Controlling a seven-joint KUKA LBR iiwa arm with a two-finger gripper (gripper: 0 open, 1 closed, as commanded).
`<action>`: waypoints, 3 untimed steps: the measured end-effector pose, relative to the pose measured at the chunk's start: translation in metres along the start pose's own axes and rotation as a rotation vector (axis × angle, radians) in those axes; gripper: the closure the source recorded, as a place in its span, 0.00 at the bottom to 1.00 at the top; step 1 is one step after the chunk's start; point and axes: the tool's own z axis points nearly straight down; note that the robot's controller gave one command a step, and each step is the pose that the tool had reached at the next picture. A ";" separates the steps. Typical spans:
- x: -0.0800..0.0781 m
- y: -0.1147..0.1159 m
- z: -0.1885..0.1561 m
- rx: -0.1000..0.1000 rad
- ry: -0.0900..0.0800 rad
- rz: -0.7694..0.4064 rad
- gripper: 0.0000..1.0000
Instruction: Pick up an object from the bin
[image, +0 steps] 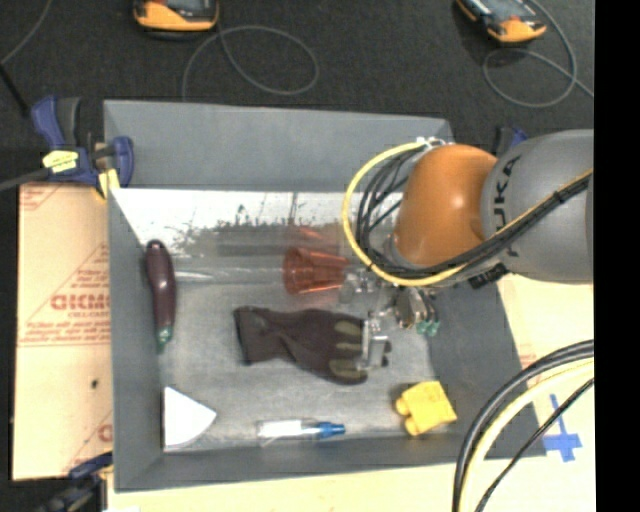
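While gripper sits at dark brown glove's right end, grip state can't tell; yellow block near, bare bin floor left of glove

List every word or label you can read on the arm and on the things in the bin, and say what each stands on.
"UKA": on the grey arm, beside its orange cover; whatever letter comes before cannot be made out.
No text to read on the dark glove, the yellow block, the blue-capped pen or the white wedge.
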 end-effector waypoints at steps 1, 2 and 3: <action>-0.009 0.014 -0.011 -0.003 -0.015 0.076 0.00; -0.009 0.040 0.058 0.001 -0.007 0.039 0.00; -0.009 0.047 0.074 -0.002 -0.027 0.050 1.00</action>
